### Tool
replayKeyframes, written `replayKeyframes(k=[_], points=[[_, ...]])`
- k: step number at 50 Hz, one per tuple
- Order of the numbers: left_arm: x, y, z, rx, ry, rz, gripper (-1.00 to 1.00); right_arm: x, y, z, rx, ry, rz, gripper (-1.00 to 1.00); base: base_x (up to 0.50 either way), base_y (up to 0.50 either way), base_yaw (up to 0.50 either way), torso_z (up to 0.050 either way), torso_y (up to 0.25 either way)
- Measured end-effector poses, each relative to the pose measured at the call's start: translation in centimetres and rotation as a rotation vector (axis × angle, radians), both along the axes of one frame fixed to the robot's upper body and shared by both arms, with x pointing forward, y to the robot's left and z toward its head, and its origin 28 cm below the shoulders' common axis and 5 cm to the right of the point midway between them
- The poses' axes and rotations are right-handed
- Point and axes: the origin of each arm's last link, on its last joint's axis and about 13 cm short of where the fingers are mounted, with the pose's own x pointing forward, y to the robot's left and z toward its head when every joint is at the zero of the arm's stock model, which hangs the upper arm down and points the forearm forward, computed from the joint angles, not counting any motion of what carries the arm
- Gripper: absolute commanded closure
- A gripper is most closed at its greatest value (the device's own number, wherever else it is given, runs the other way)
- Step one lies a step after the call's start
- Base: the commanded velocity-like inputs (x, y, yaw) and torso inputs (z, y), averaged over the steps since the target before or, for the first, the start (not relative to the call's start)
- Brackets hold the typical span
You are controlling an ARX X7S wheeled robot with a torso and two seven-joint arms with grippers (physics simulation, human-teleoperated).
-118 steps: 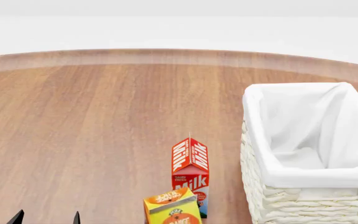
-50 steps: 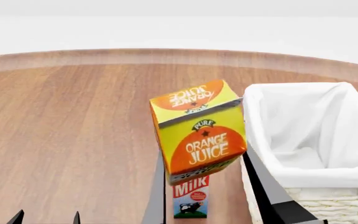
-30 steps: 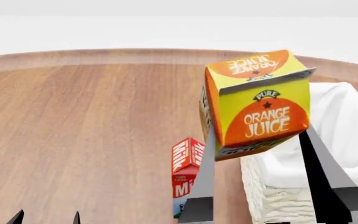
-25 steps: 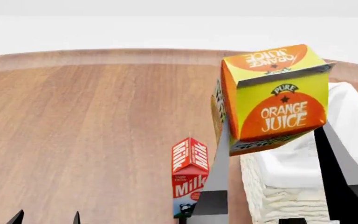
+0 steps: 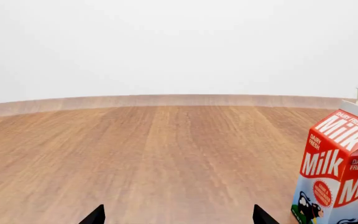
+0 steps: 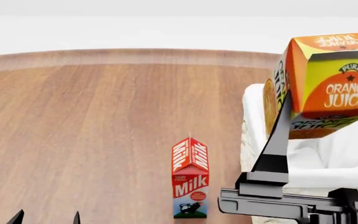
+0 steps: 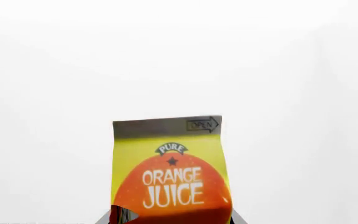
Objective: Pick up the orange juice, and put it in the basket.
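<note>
Right tool (image 6: 328,116) pinching orange juice (image 6: 331,84), upper right of head view.
Carton held tilted above basket (image 6: 249,107); milk carton (image 6: 189,179) upright on counter (image 6: 92,130). Left tool (image 6: 47,218) spread, low left.

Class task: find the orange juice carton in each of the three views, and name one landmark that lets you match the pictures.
Head view: orange juice at upper right, lifted over the basket, in the right gripper.
Right wrist view: orange juice at bottom centre.
Left wrist view: not in it.
Shared landmark: the milk carton, also in the left wrist view.
</note>
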Motion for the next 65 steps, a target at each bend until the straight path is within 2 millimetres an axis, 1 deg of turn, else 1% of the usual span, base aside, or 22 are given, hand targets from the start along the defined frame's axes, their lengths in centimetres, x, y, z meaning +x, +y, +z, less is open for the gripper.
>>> replayKeyframes(k=[15,30,46,65], points=[[0.0,0.0,0.0,0.000,0.000,0.000,-1.00,2.9,-1.0,-1.0,0.009,0.048,-0.066,1.00,0.00,0.00,0.00,0.000,0.000],[0.0,0.0,0.0,0.000,0.000,0.000,-1.00,6.2,-1.7,-2.4,0.016,0.116,-0.113,1.00,0.00,0.00,0.00,0.001,0.001],[0.0,0.0,0.0,0.000,0.000,0.000,-1.00,9.5,-1.9,-4.0,0.003,0.189,-0.156,1.00,0.00,0.00,0.00,0.000,0.001],[0.0,0.0,0.0,0.000,0.000,0.000,-1.00,12.5,-2.1,-6.0,-0.011,0.255,-0.209,1.00,0.00,0.00,0.00,0.001,0.001]])
